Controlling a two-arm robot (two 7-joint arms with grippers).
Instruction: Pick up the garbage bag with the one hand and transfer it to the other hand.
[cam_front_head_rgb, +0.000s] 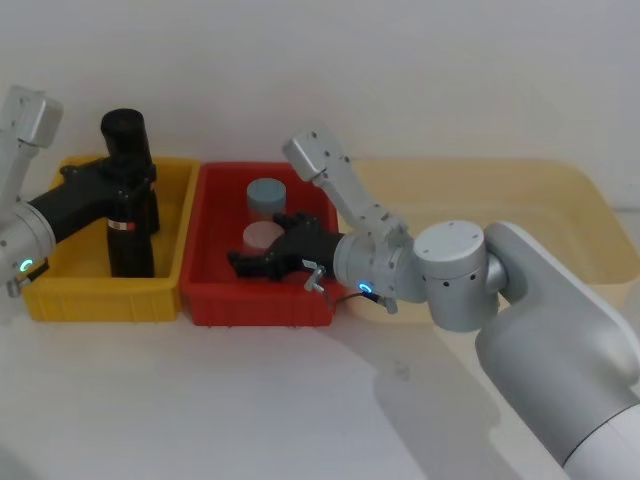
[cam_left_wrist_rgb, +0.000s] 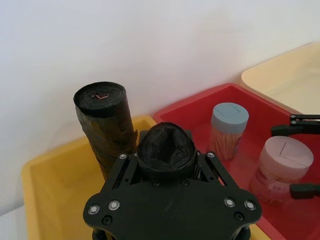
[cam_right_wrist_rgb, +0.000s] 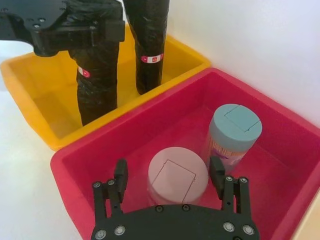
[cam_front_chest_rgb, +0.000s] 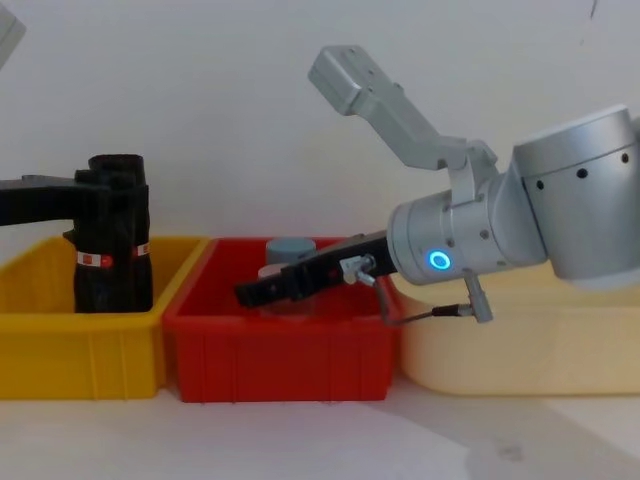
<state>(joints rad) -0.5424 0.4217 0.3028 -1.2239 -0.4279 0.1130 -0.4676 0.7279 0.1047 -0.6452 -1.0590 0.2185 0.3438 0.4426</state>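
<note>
Two black garbage bag rolls stand upright in the yellow bin (cam_front_head_rgb: 100, 300). My left gripper (cam_front_head_rgb: 128, 190), the one hand with the green light, is shut on the nearer garbage bag (cam_front_head_rgb: 130, 245) around its upper part. That bag's crumpled top (cam_left_wrist_rgb: 166, 147) sits right at the gripper body, and its base looks to be at the bin floor (cam_right_wrist_rgb: 95, 112). The second roll (cam_left_wrist_rgb: 102, 117) stands free just behind it. My right gripper (cam_right_wrist_rgb: 169, 175), the other hand with the blue light, hangs open in the red bin (cam_front_head_rgb: 260, 305), its fingers (cam_right_wrist_rgb: 120, 175) either side of a pink-lidded jar (cam_right_wrist_rgb: 177, 172).
A blue-lidded jar (cam_right_wrist_rgb: 234, 127) stands beside the pink-lidded one in the red bin. A wide cream tray (cam_front_head_rgb: 560, 200) lies to the right. The white wall runs close behind all three containers. Bare white table (cam_front_head_rgb: 250, 400) stretches in front.
</note>
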